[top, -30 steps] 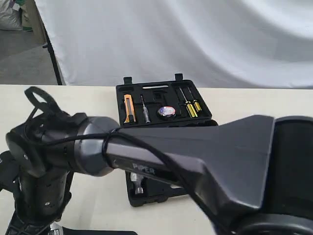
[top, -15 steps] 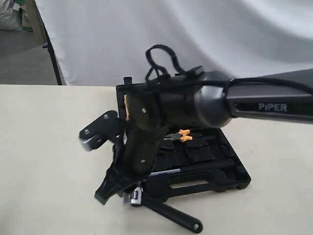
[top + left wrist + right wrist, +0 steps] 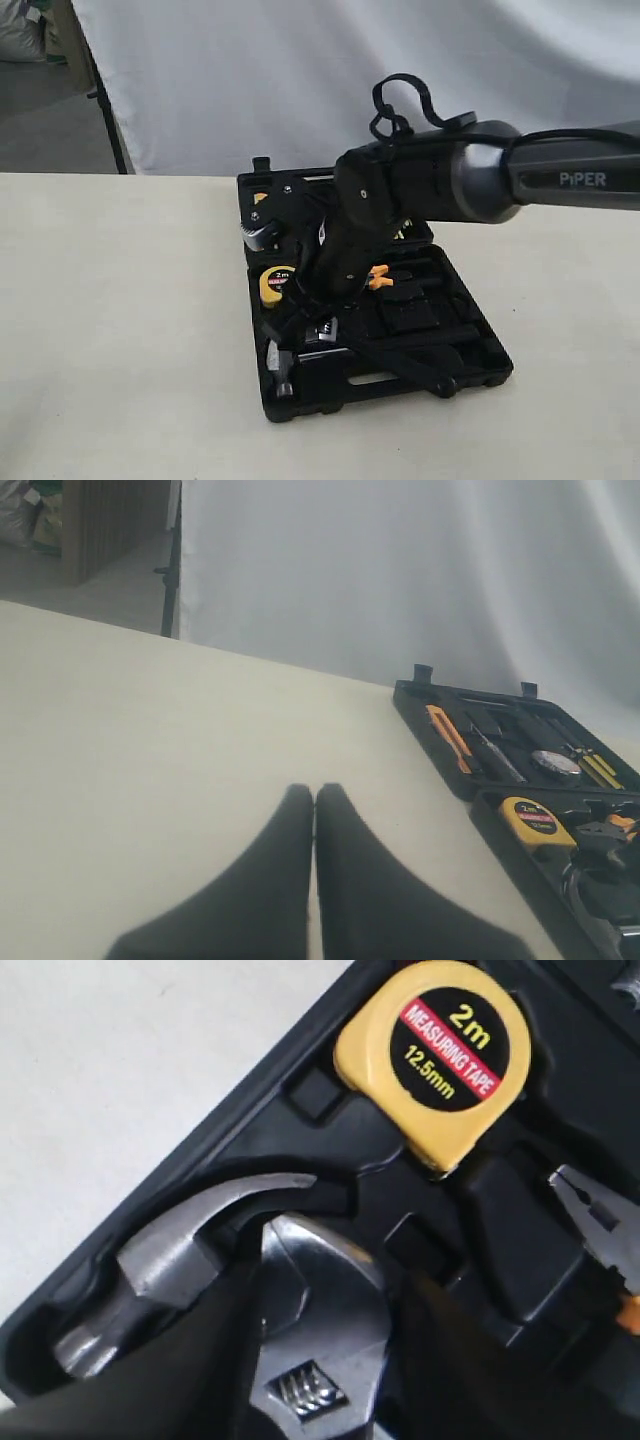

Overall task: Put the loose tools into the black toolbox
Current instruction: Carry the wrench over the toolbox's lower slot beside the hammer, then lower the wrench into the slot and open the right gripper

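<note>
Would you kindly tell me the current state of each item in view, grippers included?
Toolbox: open.
Hammer: lying in the toolbox's near half.
Wrench: gripped near its head, over the near half.
Tape measure: seated in its recess.
Pliers: lying in the toolbox.
Tape roll: in the far half.
Left gripper: jaws shut, empty.
Right gripper: jaws closed on the wrench.

left fingers pressed together | right arm angled down | right fingers clasp wrench

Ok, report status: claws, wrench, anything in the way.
Left claw shut, empty, over table. Right claw clamped on adjustable wrench, low over black toolbox. Seated hammer close alongside.
</note>
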